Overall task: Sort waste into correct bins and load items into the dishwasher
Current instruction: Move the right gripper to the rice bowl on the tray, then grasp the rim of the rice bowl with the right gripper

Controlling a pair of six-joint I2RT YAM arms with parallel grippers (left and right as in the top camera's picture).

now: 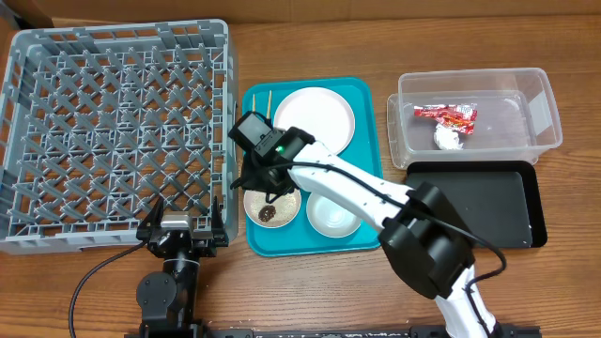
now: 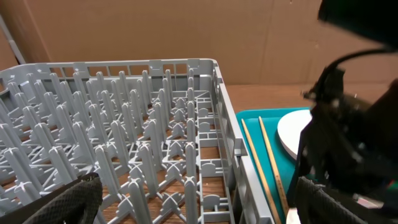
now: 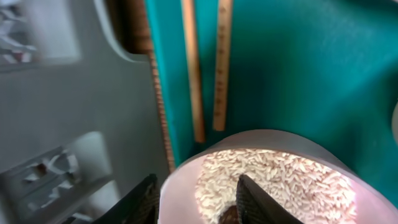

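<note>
Rim of the rice bowl (image 3: 261, 149) sits under my right gripper (image 3: 202, 196), one finger inside, one outside; whether it is clamped I cannot tell. My left gripper (image 1: 183, 225) hangs wide and empty by the grey rack (image 1: 122, 28), which holds nothing. The wrapper (image 1: 448, 115) and tissue (image 1: 448, 138) lie in the clear tub (image 1: 545, 103); the plate (image 1: 315, 117), bluish bowl (image 1: 331, 216) and chopsticks (image 1: 263, 101) wait on the teal tray (image 1: 362, 94).

A wooden table (image 1: 310, 282) carries four things: a grey rack (image 1: 113, 141) at its far left corner, a teal tray (image 1: 368, 113) mid-table, a clear tub (image 1: 470, 75) far right, and a black tray (image 1: 470, 202) just nearer.
</note>
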